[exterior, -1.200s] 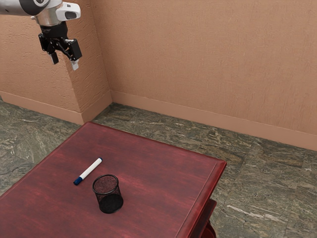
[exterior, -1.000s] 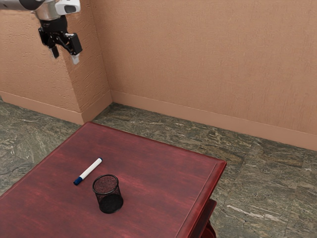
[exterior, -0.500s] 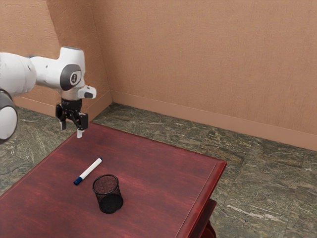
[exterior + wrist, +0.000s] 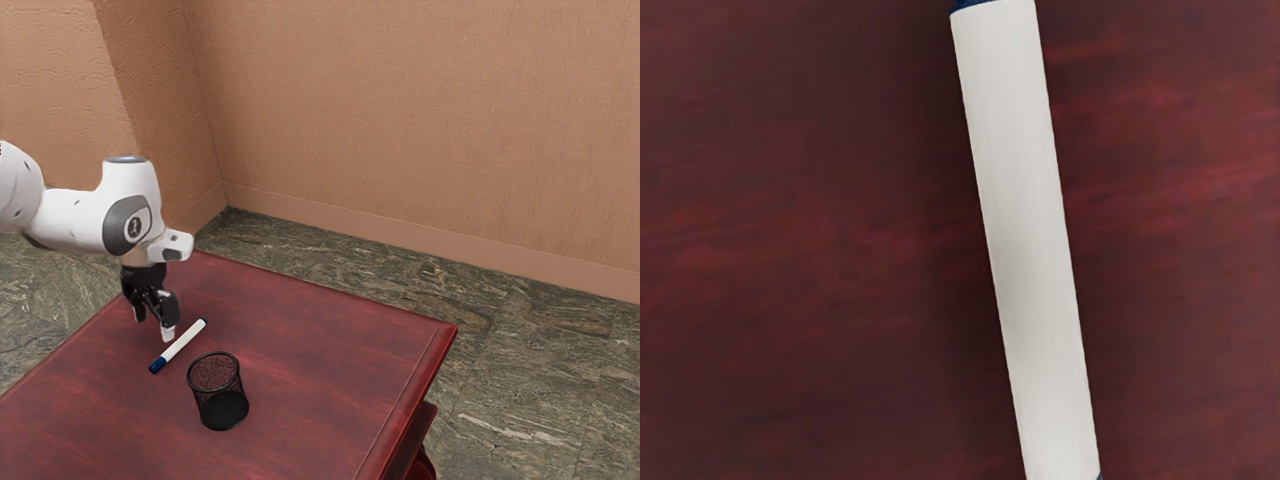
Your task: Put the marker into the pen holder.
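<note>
Marker (image 4: 183, 341) now nearer the claw (image 4: 154, 327)

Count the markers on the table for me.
1. The white-and-blue marker lies on the red table, beside the mesh pen holder, close to the claw. The claw and the picture's edge cut off some of the table, so others may be hidden.

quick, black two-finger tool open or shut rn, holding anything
Tool: open, fingers apart, holding nothing; the white cylindrical marker with blue ends lies on the dark red table.
</note>
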